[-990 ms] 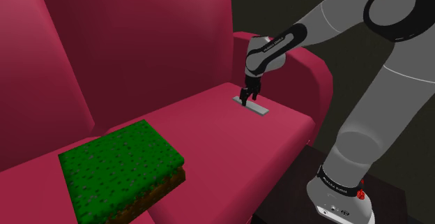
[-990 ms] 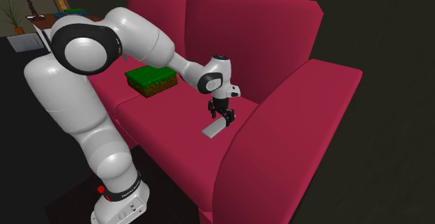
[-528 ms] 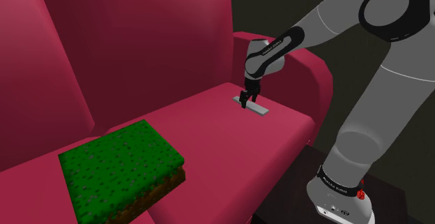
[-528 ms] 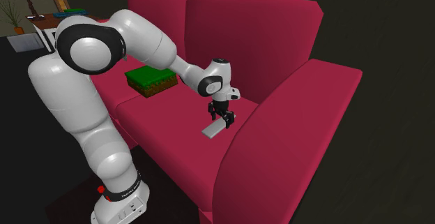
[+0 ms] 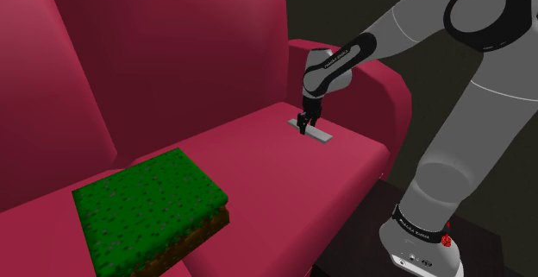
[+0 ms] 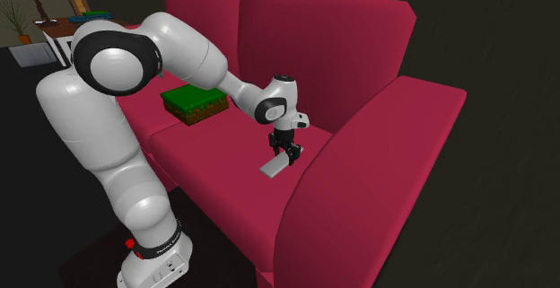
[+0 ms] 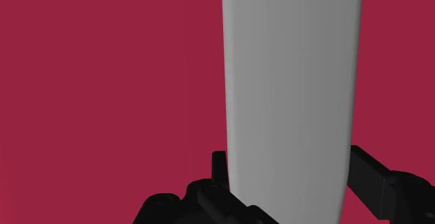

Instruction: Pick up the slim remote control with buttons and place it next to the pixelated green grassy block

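Note:
A slim plain grey remote (image 5: 319, 134) lies flat on the red sofa seat (image 5: 259, 167), close to the armrest. My black gripper (image 5: 303, 129) points straight down onto the remote's end nearer the backrest. In the wrist view the grey remote (image 7: 293, 83) runs between my two fingers, and each finger presses against one of its long edges, so my gripper (image 7: 289, 170) is shut on it. The remote (image 6: 275, 166) still rests on the cushion. The green pixelated block (image 5: 147, 206) with brown sides sits across the seam between the two seat cushions, well away toward the shoulder view's lower left.
The sofa's armrest (image 5: 379, 81) rises right beside the remote, and the tall backrest (image 5: 190, 51) stands behind it. In the second exterior view, a side table (image 6: 54, 30) with small items and a plant stands beyond the sofa at the upper left.
The hand sank slightly onto the remote, then the fingers drew in from wide apart and closed on its edges. The remote and block have not moved.

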